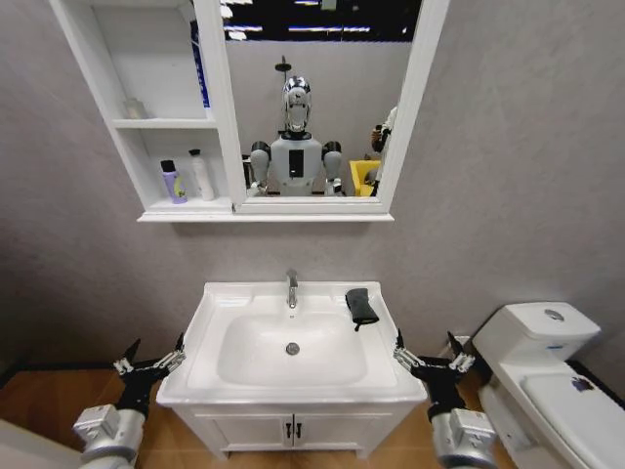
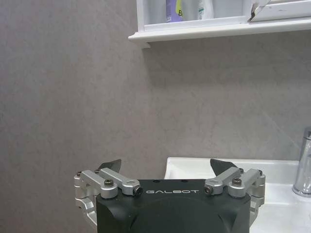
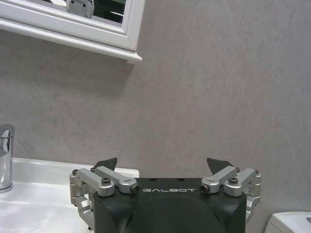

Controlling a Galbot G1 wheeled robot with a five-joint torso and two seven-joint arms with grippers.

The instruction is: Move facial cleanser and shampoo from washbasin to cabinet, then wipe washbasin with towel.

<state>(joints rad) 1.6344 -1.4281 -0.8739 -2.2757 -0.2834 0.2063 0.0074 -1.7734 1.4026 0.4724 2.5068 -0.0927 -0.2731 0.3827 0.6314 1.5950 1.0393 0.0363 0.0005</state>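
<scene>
left gripper (image 1: 151, 360) hangs spread and empty at the washbasin's (image 1: 225, 303) eight o'clock. two bottles — purple (image 1: 173, 183), white (image 1: 201, 176) — stand on the cabinet's (image 1: 127, 122) lower shelf. the dark towel (image 1: 361, 306) lies at the basin's two o'clock. right gripper (image 1: 428, 358) — spread, empty — sits at four o'clock.

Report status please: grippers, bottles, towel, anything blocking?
Left gripper and right gripper open, empty, flanking washbasin. Two bottles on cabinet shelf. Towel beside tap. Nothing blocking.
</scene>
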